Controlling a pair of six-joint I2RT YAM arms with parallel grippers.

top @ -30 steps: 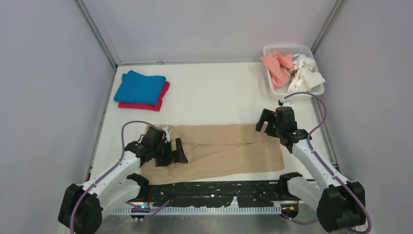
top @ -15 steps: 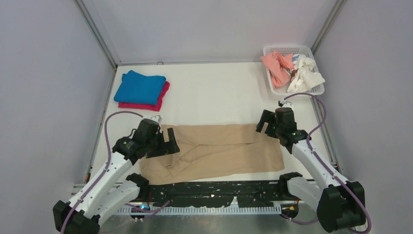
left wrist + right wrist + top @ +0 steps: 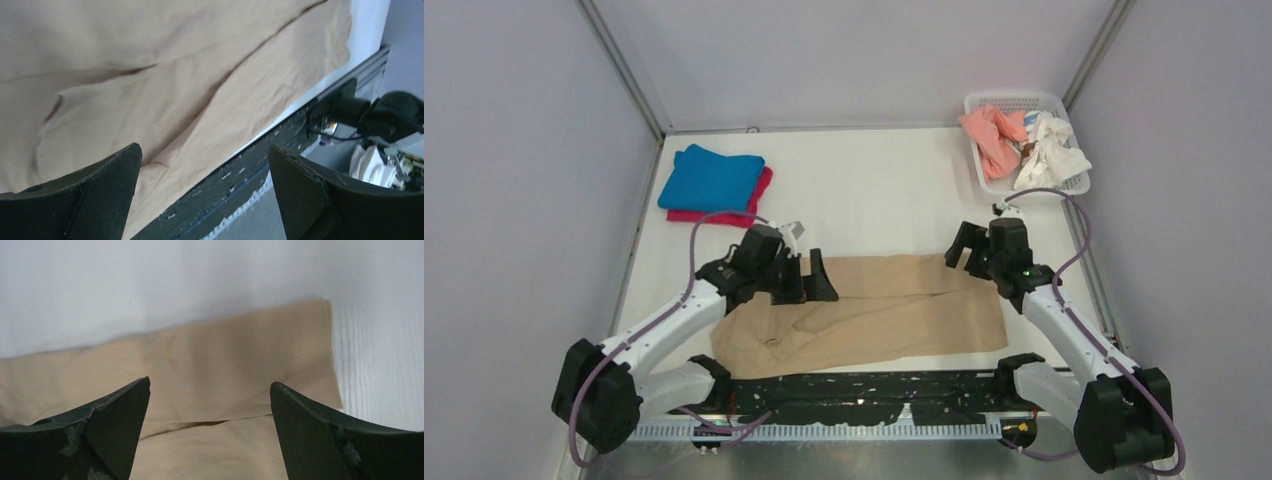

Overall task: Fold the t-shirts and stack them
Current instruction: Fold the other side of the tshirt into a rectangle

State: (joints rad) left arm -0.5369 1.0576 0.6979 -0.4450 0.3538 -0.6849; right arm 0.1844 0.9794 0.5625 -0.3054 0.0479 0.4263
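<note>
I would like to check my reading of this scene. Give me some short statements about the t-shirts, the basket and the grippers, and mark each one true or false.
1. The blue t-shirt lies folded on top of the magenta t-shirt. True.
2. The basket is empty. False: a salmon-pink t-shirt and a white t-shirt lie crumpled in it.
3. The left gripper and the right gripper are both open and hold nothing. True.
4. The tan t-shirt hangs in the air from a gripper. False: it lies spread on the table, and no gripper is closed on it.
</note>
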